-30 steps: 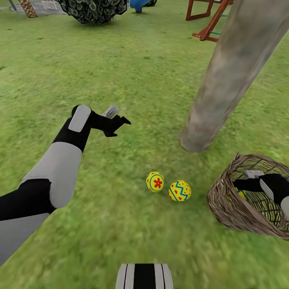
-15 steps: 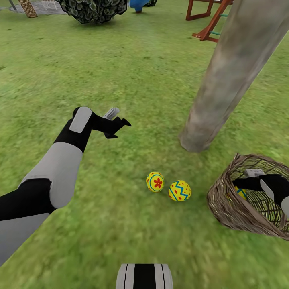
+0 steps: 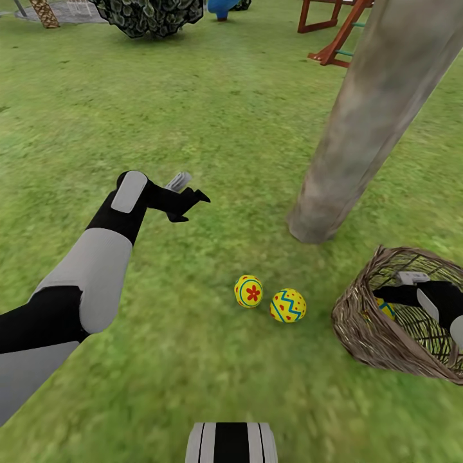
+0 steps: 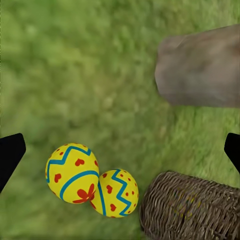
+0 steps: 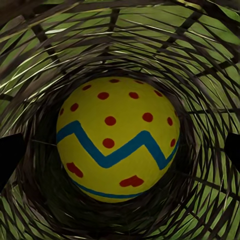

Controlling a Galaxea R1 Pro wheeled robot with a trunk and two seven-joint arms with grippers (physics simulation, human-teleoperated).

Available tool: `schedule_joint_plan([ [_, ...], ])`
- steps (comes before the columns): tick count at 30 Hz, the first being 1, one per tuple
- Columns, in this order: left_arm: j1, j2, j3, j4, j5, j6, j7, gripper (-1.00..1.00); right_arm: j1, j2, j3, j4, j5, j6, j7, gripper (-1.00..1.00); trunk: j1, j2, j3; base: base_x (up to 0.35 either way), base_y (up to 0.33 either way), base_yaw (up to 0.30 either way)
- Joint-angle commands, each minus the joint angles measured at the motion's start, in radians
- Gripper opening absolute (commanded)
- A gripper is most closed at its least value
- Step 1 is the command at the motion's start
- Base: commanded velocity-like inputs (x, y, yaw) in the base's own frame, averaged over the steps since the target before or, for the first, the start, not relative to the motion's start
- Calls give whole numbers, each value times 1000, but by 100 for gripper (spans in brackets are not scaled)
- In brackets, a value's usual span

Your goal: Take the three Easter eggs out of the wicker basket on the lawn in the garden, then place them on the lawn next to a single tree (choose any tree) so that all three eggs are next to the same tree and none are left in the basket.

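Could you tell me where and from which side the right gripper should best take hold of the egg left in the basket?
Probably across the egg's widest middle, coming straight in through the mouth of the wicker basket, which stands upright. The woven wall surrounds the egg everywhere else, and the right gripper already has its open fingers either side of it.

Two Easter eggs (image 3: 270, 298) lie side by side with a small gap between them on the lawn (image 3: 193, 96), just before the foot of the tree (image 3: 360, 135). To their right sits the wicker basket (image 3: 366, 328), upright, with a third egg (image 5: 117, 137) inside it. The right gripper (image 3: 384, 296) reaches into the basket; the left gripper (image 3: 193, 202) hangs over grass left of the eggs.
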Motion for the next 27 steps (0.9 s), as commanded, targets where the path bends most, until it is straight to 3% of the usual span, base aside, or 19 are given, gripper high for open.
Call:
schedule_joint_plan([
  [1, -1, -1, 5, -1, 9, 4, 10, 100, 0, -1, 8, -2, -11, 5, 0, 100, 0, 0, -1, 0, 0, 0],
  [20, -1, -2, 5, 0, 8, 3, 12, 100, 0, -3, 8, -3, -11, 5, 4, 100, 0, 0, -1, 0, 0, 0],
  [27, -1, -2, 5, 0, 7, 3, 12, 100, 0, -3, 8, -3, -11, 5, 5, 100, 3, -2, -28, 0, 0, 0],
])
